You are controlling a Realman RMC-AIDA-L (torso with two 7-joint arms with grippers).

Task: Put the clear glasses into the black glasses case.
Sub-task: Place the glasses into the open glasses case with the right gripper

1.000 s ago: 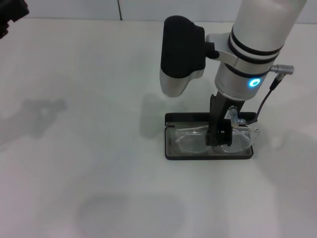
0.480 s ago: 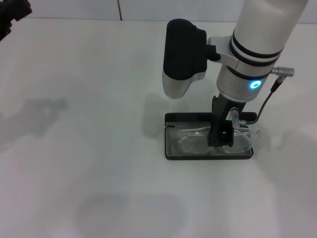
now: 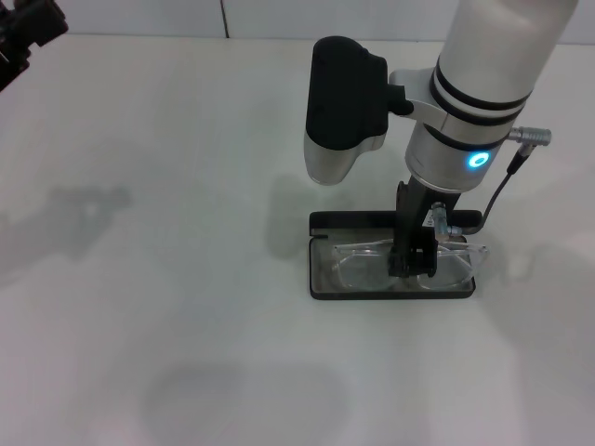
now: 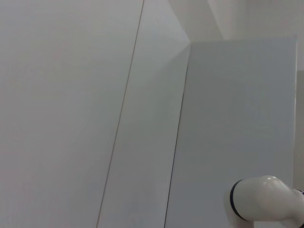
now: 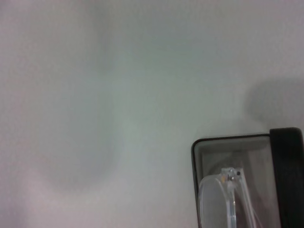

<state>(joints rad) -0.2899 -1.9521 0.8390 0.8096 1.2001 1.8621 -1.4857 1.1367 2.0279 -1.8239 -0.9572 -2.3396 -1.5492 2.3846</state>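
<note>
Right gripper points straight down into the open flat black rectangular glasses case, its black fingers closed on the bridge of the transparent, colourless plastic glasses. Those glasses lie inside the grey-lined tray, long axis running left to right along the case's own length, with the right end seeming to ride over the right rim. Directly under the fingers, they likely need only letting go. Far left, the left gripper sits parked; its grip cannot be told.
</note>
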